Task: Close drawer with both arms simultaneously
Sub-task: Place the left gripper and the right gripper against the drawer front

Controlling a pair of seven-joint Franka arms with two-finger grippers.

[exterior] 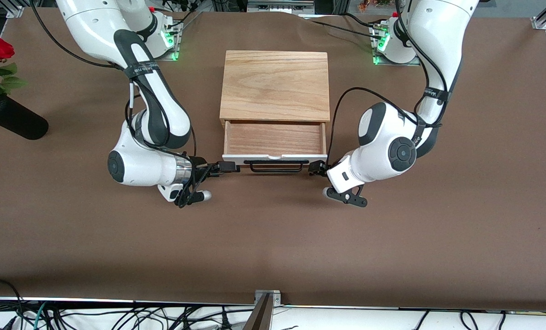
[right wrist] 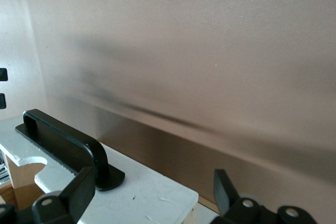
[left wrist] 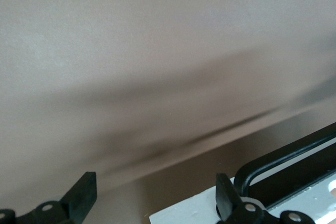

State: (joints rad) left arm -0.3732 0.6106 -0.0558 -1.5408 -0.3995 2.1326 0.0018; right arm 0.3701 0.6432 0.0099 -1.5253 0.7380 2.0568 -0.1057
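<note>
The right arm (exterior: 149, 105) folds low, its wrist held above the tabletop (exterior: 273, 247), and the right gripper (exterior: 229, 167) has its fingers spread wide at one corner of the white front panel (exterior: 236, 159). The drawer (exterior: 274, 140), a shallow wooden tray with a black wire handle (exterior: 279, 166), stands pulled out of the smooth oak box (exterior: 275, 86) near the tabletop's middle. The left arm (exterior: 419, 91) mirrors this pose; the left gripper (exterior: 318, 168), fingers also wide, straddles the panel's other corner.
</note>
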